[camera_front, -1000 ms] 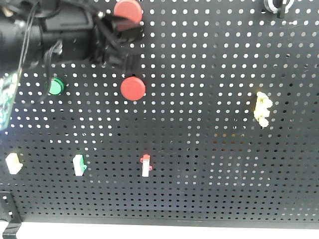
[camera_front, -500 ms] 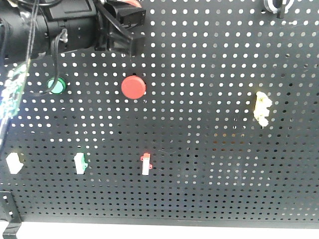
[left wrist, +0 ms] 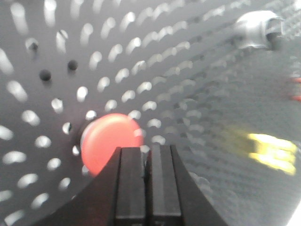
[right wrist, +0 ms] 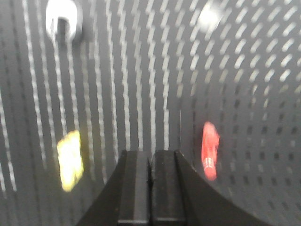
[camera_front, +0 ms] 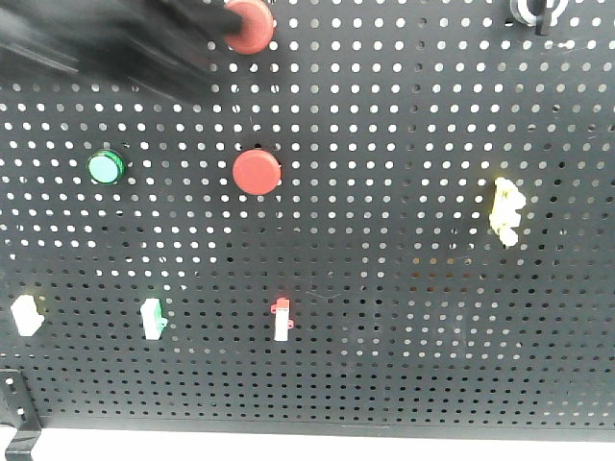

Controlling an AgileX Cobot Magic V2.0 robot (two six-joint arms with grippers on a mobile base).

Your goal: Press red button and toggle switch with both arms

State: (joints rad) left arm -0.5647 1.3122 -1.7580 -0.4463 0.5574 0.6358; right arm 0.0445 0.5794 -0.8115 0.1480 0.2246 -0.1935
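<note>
The red button [camera_front: 248,24] is the larger mushroom cap at the top of the black pegboard [camera_front: 384,288]. My left arm is a dark blur at the top left, and its gripper [camera_front: 209,19] ends just left of the button. In the left wrist view the gripper [left wrist: 146,153] is shut with nothing in it, and the red button [left wrist: 109,141] lies just left of its tips. My right gripper [right wrist: 151,157] is shut and empty, between a yellow switch [right wrist: 70,160] and a red switch [right wrist: 210,150]. I cannot tell which one is the toggle switch.
A flatter red button [camera_front: 257,172] and a green button [camera_front: 106,167] sit mid-board. Small switches line the lower row: white [camera_front: 26,315], green [camera_front: 152,319] and red [camera_front: 281,319]. A yellow switch [camera_front: 506,211] is at the right, a silver knob [camera_front: 533,12] at the top right.
My left arm covered the top red button half a second ago. It has since swept back to the left in a blur, and the button's cap shows again.
</note>
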